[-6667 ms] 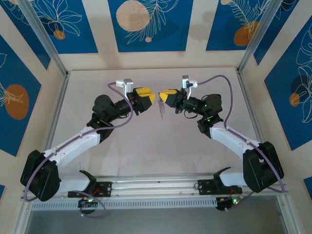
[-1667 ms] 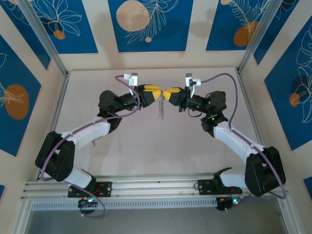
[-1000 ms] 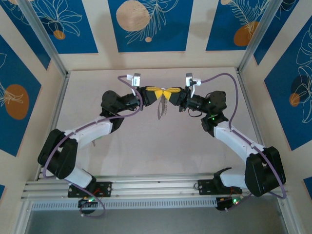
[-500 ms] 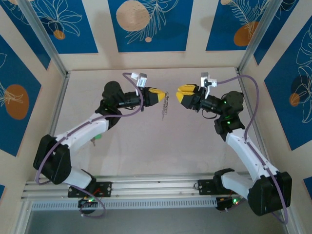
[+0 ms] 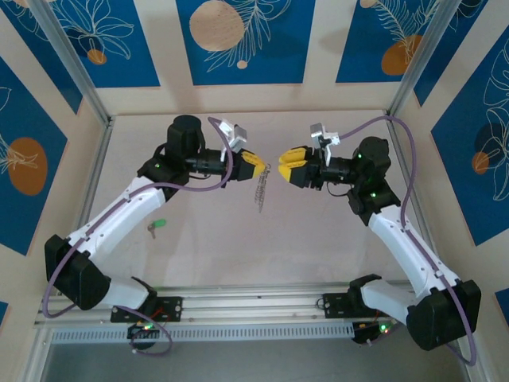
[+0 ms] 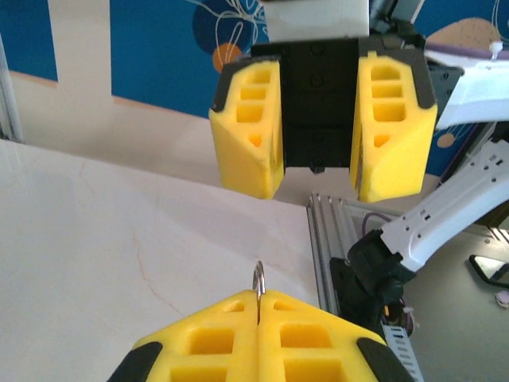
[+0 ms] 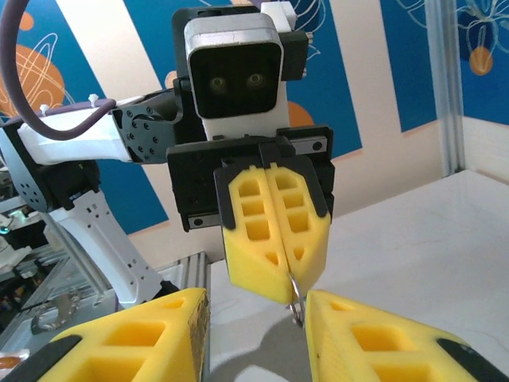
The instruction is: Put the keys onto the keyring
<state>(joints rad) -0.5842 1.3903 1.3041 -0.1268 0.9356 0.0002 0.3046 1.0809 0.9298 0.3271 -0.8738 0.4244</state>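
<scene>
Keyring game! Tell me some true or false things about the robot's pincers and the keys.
1. The left pincer is shut on the keyring. True.
2. The right pincer is shut too. False: it is open.
3. A small green bit lies on the table by the left arm. True.
4. The keys sit in the right pincer. False: they lie on the table by the left arm.
</scene>
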